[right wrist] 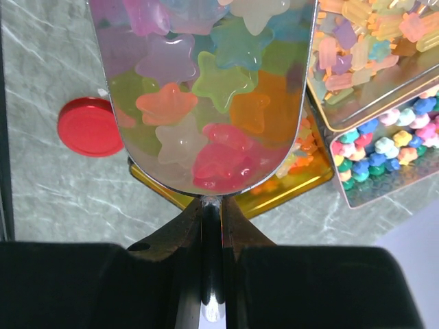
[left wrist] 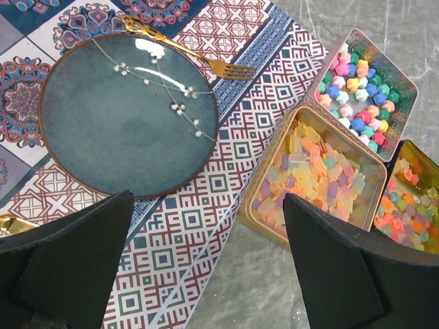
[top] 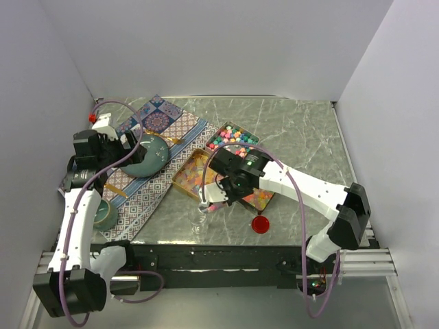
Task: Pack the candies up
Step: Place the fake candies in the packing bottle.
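Note:
Three gold tins hold the candies: pastel beads [top: 233,137], translucent yellow-pink ones [top: 192,171] and orange-red-yellow ones [top: 259,199]. All three also show in the left wrist view: pastel [left wrist: 363,89], yellow-pink [left wrist: 315,175], orange-red [left wrist: 408,202]. My right gripper [top: 223,192] [right wrist: 211,205] is shut on the handle of a clear scoop [right wrist: 206,96]. The scoop is full of translucent star candies and hangs over the near edge of the orange-red tin [right wrist: 302,188]. My left gripper [top: 137,152] [left wrist: 209,205] is open and empty, above the left side of the plate.
A blue plate [left wrist: 127,116] with a gold fork [left wrist: 192,48] lies on a patterned cloth [left wrist: 199,240]. A red round disc [top: 260,224] [right wrist: 89,127] lies on the marble near the front. A teal cup [top: 104,212] stands at the left. White walls enclose the table.

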`<state>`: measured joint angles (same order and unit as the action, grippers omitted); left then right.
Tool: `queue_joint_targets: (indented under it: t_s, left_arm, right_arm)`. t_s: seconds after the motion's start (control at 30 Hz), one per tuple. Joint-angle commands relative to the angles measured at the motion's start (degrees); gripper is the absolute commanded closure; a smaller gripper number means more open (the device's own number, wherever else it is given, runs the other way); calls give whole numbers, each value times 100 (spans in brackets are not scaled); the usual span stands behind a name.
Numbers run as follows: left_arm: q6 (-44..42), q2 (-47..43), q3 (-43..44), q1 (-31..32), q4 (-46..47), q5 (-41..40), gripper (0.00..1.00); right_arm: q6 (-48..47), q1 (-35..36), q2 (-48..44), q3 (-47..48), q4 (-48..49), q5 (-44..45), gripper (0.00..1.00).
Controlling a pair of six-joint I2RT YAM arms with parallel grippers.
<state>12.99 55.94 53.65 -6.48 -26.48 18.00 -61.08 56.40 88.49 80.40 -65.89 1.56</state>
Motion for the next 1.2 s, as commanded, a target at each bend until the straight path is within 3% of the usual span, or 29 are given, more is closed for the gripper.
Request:
queue_joint_targets:
  t_s: [0.0,1.17]
  left_arm:
    - [63,-224,-100,-37,336,-25,3]
    - [335,-1050,-733,-82,723,485,3]
  right_arm:
    - [-106,160,142,441,-267,406,100]
    - [193,1074,626,1065,-1374,1962,100]
